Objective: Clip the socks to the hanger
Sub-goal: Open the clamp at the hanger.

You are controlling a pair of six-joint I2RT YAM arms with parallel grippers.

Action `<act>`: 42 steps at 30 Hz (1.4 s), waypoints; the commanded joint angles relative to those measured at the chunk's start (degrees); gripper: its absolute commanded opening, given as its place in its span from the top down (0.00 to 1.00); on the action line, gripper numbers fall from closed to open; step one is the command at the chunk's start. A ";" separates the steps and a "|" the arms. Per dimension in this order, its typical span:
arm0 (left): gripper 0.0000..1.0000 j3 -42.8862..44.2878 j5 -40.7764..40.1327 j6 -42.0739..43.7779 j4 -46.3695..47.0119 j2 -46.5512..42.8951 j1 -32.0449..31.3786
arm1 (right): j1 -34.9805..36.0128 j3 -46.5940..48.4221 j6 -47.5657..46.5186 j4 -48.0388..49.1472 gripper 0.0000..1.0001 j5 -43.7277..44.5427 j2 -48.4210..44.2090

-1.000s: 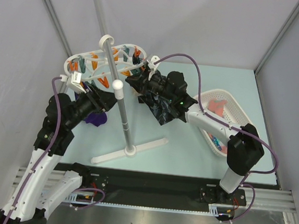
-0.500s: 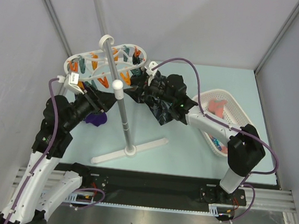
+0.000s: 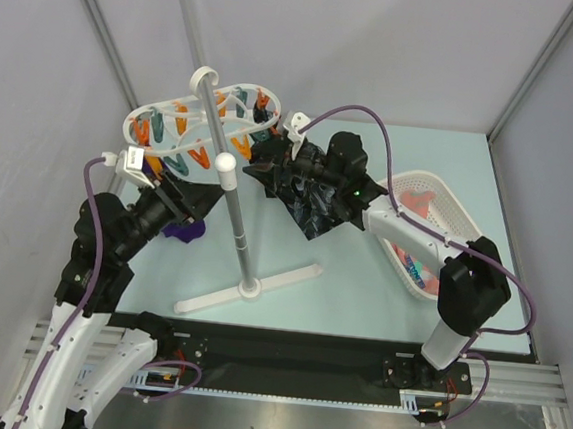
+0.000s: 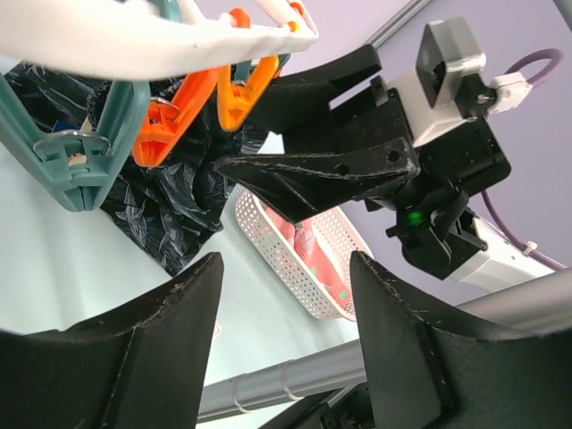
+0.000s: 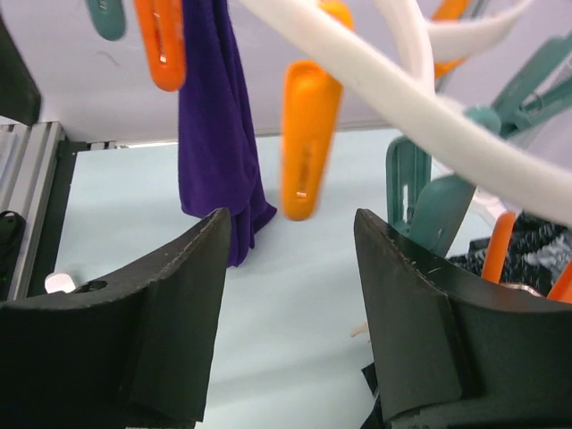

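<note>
The white oval hanger (image 3: 165,116) with orange and teal clips hangs on the grey pole. A purple sock (image 3: 181,228) hangs under its left side and shows in the right wrist view (image 5: 214,134). A black-grey marbled sock (image 3: 306,198) hangs under its right end and shows behind the clips in the left wrist view (image 4: 170,201); I cannot tell which clip holds it. My left gripper (image 3: 203,199) is open and empty below the ring (image 4: 286,268). My right gripper (image 3: 258,164) is open and empty beside the marbled sock (image 5: 293,223), facing an orange clip (image 5: 308,134). Salmon-pink socks (image 3: 415,204) lie in the basket.
The grey pole stand (image 3: 236,215) with its white cross base (image 3: 250,290) stands between the two arms. A white mesh basket (image 3: 445,210) sits at the right of the table, also in the left wrist view (image 4: 268,241). Grey walls enclose the table.
My left gripper has barely moved and is still by the hanger. My right wrist has shifted a little up and right beside the marbled sock.
</note>
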 commanded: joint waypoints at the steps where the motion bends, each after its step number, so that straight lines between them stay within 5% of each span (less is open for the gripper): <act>1: 0.35 -0.80 0.66 -0.79 1.36 -0.77 0.28 | -0.03 3.41 -2.33 1.07 0.38 -4.95 -0.11; 18: 0.35 0.34 1.28 -1.49 2.93 0.46 0.28 | 1.55 8.16 -0.66 -0.77 0.49 -0.75 2.97; 27: 0.35 1.39 1.11 -2.37 6.97 5.12 0.28 | 1.81 7.63 5.75 1.16 0.76 0.57 1.56; 31: 0.34 2.00 0.14 -2.46 9.53 5.64 0.28 | 1.90 7.98 7.33 -2.25 0.99 3.29 0.42; 42: 0.31 5.08 -2.41 -2.20 15.07 10.74 -0.60 | 2.95 9.91 14.89 -14.30 1.00 8.04 -5.29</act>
